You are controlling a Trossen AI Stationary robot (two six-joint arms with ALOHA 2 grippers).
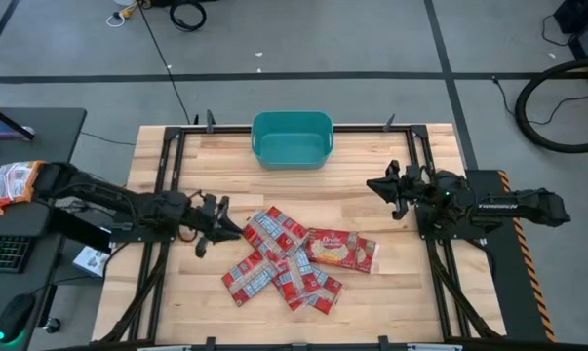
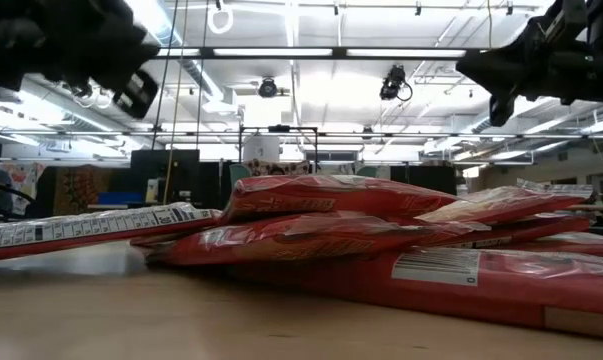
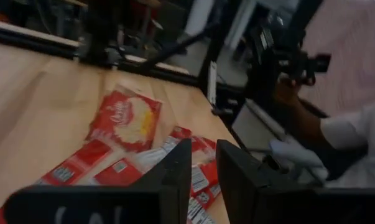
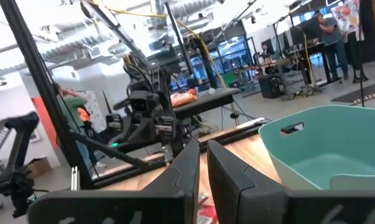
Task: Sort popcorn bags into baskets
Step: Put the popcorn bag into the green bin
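Several red popcorn bags [image 1: 279, 263] lie flat in an overlapping pile on the table's middle and fill the low view [image 2: 331, 225]. The larger bag with the popcorn picture [image 1: 337, 249] [image 3: 128, 118] sits at the pile's right end. The teal basket [image 1: 292, 139] [image 4: 324, 149] stands by the far edge with nothing showing inside. My left gripper [image 1: 233, 232] [image 3: 203, 168] hovers at the pile's left edge, above the bags, with a narrow gap between its fingers. My right gripper [image 1: 376, 187] [image 4: 203, 155] hangs shut over bare wood right of the basket.
Black frame rails [image 1: 167, 166] run along the table's sides. A side desk on the left holds orange-white packets [image 1: 9, 183], a keyboard [image 1: 1, 252] and a mouse [image 1: 16, 317]. Bare wood lies between pile and basket. A person's hand and white sleeve [image 3: 336, 140] show beyond the near edge.
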